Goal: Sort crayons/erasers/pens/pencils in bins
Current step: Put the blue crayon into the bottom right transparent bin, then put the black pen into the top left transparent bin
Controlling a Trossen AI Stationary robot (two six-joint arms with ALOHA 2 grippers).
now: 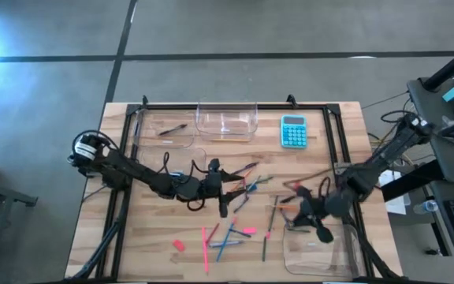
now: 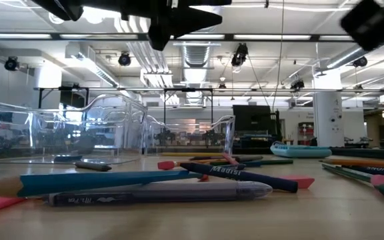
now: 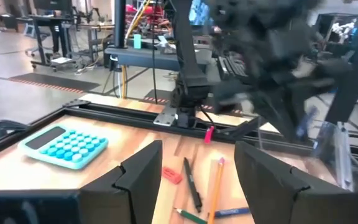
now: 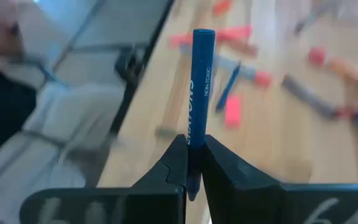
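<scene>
Your right gripper (image 4: 193, 163) is clamped on a blue crayon (image 4: 200, 87), above the near-right bin (image 1: 345, 260). Your left gripper (image 3: 197, 180) stands apart over the table's middle; pink erasers (image 1: 179, 245) lie near-left among scattered sticks.

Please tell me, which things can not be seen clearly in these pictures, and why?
- Right wrist view: the blue crayon is shut in the right gripper, whose fingers hide part of its lower half; the table behind is blurred.
- Left wrist view: the right arm is smeared by motion, hiding what it carries.
- High view: the front-right bin is partly hidden by the right arm.
- Low view: both arms cut off at the top.
</scene>
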